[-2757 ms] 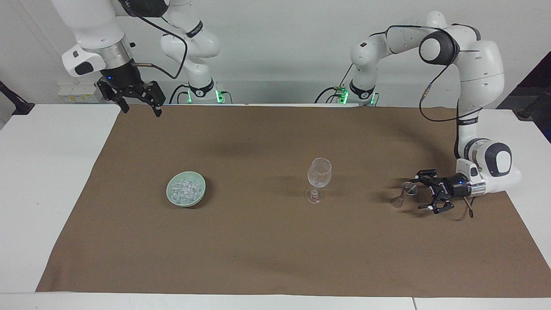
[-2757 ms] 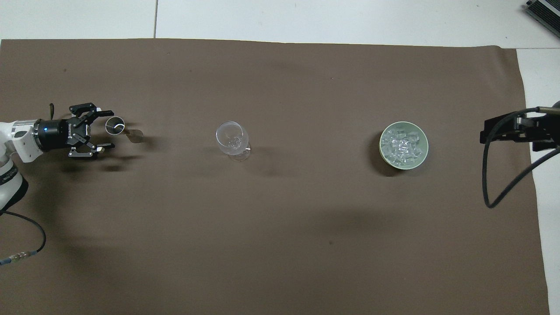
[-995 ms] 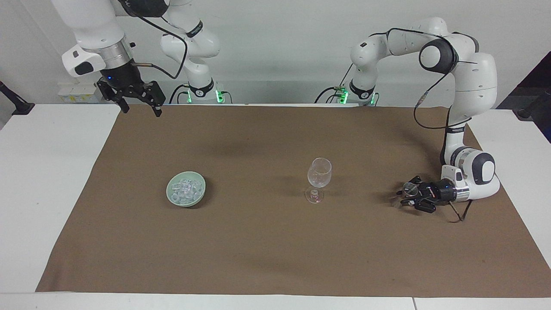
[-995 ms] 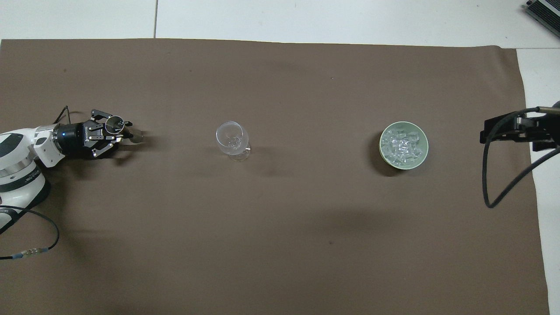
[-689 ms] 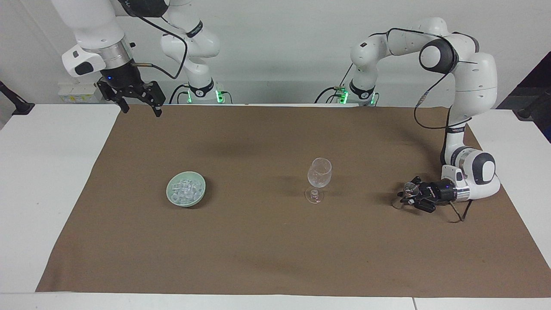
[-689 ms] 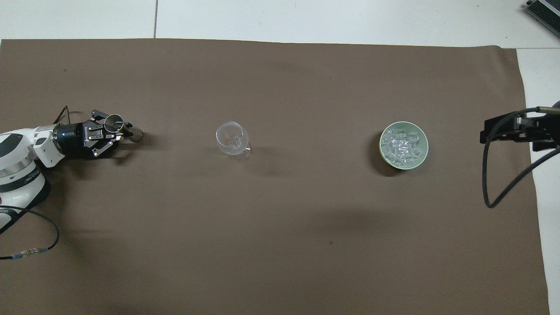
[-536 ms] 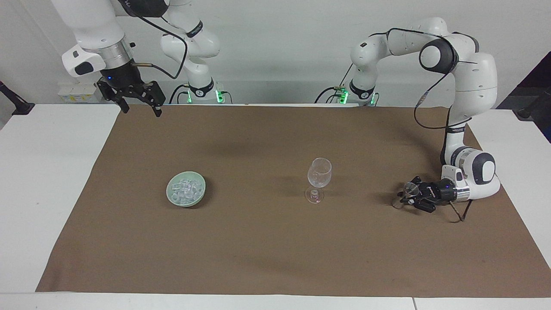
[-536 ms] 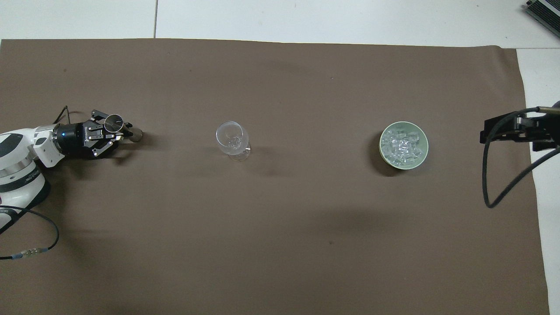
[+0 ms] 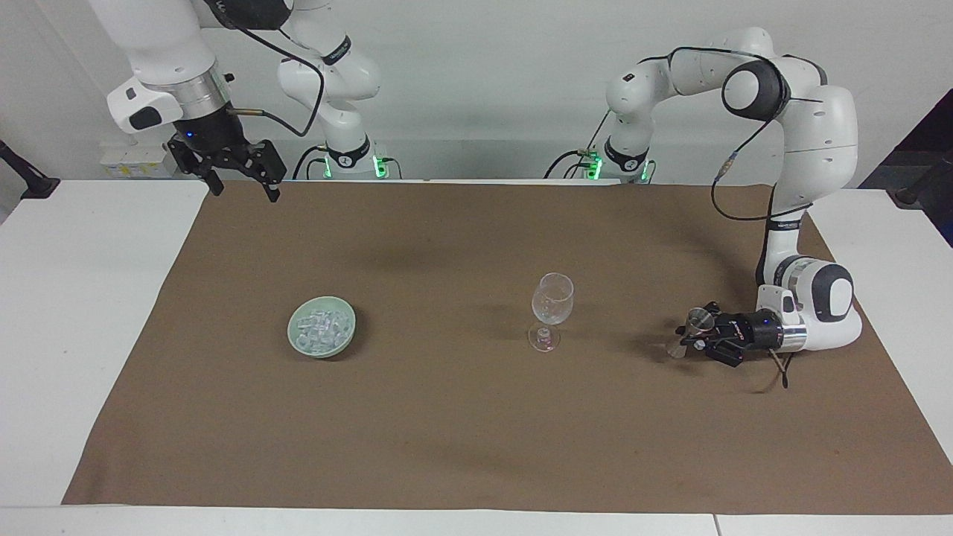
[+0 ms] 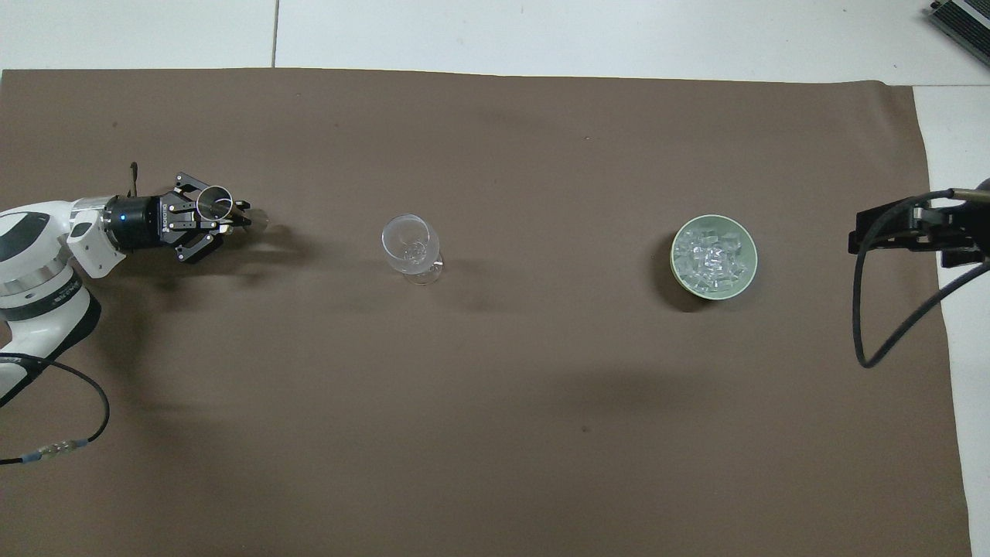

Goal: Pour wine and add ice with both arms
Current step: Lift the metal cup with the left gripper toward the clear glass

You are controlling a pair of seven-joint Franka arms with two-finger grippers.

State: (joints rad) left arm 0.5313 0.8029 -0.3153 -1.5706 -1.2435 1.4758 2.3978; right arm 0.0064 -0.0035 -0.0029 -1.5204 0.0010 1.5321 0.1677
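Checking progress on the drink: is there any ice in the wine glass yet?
No: the wine glass stands empty mid-cloth, and all the ice lies heaped in the green bowl.

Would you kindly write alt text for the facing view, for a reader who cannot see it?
The left gripper, low over the brown cloth at the left arm's end, is shut on a small metal measuring cup. An empty wine glass stands mid-table, beside a green bowl of ice. The right gripper waits open, raised over the cloth's edge.
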